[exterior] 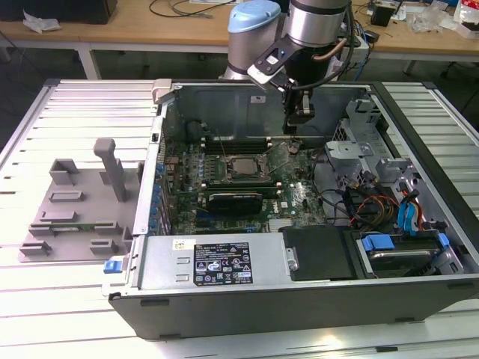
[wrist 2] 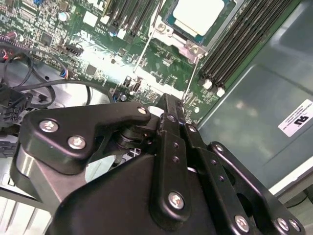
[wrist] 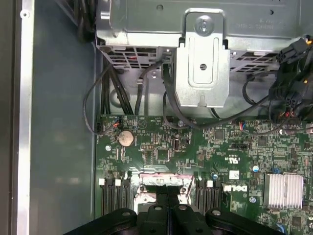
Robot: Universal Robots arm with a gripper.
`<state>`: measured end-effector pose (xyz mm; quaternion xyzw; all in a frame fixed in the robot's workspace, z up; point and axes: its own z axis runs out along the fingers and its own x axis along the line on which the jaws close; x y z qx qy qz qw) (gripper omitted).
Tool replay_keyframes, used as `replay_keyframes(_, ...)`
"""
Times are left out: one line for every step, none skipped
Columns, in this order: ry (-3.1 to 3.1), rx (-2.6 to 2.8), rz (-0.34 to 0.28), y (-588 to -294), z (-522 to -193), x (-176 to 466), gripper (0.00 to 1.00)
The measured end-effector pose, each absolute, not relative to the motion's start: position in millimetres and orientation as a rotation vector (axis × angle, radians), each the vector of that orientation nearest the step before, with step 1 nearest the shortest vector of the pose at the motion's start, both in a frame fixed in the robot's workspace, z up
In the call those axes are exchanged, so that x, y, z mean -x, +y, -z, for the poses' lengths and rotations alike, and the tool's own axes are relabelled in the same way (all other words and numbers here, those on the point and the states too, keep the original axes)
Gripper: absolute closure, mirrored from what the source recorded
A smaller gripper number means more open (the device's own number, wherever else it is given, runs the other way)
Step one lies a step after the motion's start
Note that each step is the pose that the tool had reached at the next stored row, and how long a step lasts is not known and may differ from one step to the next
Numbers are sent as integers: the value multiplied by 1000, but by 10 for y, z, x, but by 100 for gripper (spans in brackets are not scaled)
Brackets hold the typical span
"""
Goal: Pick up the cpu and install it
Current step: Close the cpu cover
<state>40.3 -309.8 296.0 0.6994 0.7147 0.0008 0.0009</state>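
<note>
On the slatted counter (exterior: 75, 105), inside the open computer case (exterior: 299, 299), the cpu (exterior: 238, 166) sits in its socket (exterior: 215, 176), to the exterior view's left of the hand (exterior: 299, 126), hovering clenched and empty over the motherboard (exterior: 299, 198).

The cpu (wrist 2: 198, 14) is cut off at the edge in the second wrist view; there the gripper (wrist 2: 168, 103), at its two o'clock in the exterior view, masks much of the motherboard (wrist 2: 98, 63).

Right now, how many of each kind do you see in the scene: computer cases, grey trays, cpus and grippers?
computer case: 1
grey tray: 1
cpu: 1
gripper: 1
Total: 4
</note>
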Motion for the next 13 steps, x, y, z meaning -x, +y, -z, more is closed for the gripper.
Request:
replay_keyframes(2244,-2196,-2,-3098,-2960,-405,89)
replay_keyframes(2244,-2196,-2,-3098,-2960,-407,89)
replay_keyframes(2245,-2196,-2,-3099,-2959,-428,89)
replay_keyframes(2245,-2197,-1,-3099,-2959,-458,89)
replay_keyframes(2245,-2197,0,-3098,-2956,-492,89)
replay_keyframes(2245,-2197,2,-3099,-2945,-534,89)
replay_keyframes(2245,-2197,3,-3099,-2911,-567,89)
replay_keyframes(2245,-2197,3,-3098,-2882,-581,89)
replay_keyframes(2245,-2197,4,-3098,-2865,-588,89)
replay_keyframes(2245,-2197,4,-3099,-2854,-594,89)
replay_keyframes(2245,-2197,4,-3099,-2844,-599,89)
replay_keyframes(2245,-2197,4,-3098,-2838,-601,89)
replay_keyframes(2245,-2197,4,-3098,-2833,-604,89)
